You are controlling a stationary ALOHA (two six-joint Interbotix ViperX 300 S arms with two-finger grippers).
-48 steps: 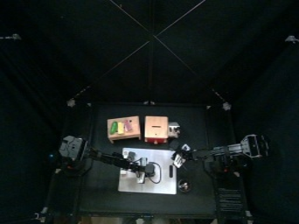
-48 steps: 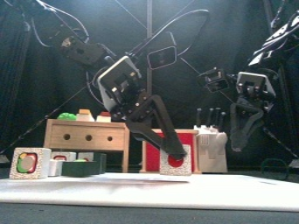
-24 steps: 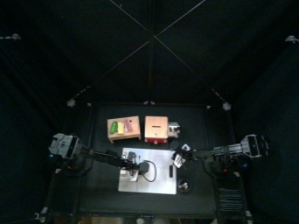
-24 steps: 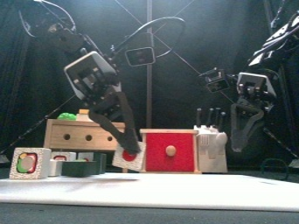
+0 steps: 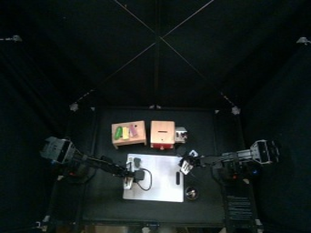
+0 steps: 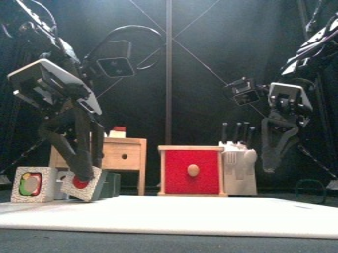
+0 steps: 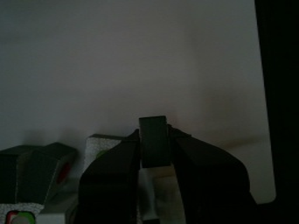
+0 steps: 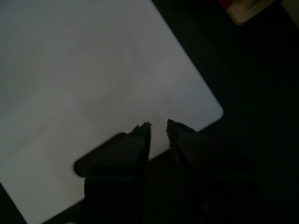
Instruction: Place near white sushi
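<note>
My left gripper [image 6: 82,184] is shut on a white sushi piece with a red centre [image 6: 83,182] and holds it low at the table's left side. It sits right beside the white sushi [image 6: 34,184], which has a colourful filling. In the top view the left gripper [image 5: 127,179] is at the left edge of the white mat [image 5: 165,182]. In the left wrist view the jaws close around the held piece [image 7: 156,144]. My right gripper [image 6: 270,160] hangs slightly open and empty above the table's right side. In its wrist view the right gripper [image 8: 160,131] is over the mat's corner [image 8: 198,109].
A dark green sushi piece [image 6: 109,184] lies by the white one. Behind stand a wooden drawer box [image 6: 128,153], a red box with a knob [image 6: 193,171] and a white knife holder [image 6: 238,166]. In the top view the boxes [image 5: 145,134] stand behind the mat.
My left arm has swung to the left with the red-centred sushi piece, from in front of the red box to beside the white sushi. The right arm has not moved.
</note>
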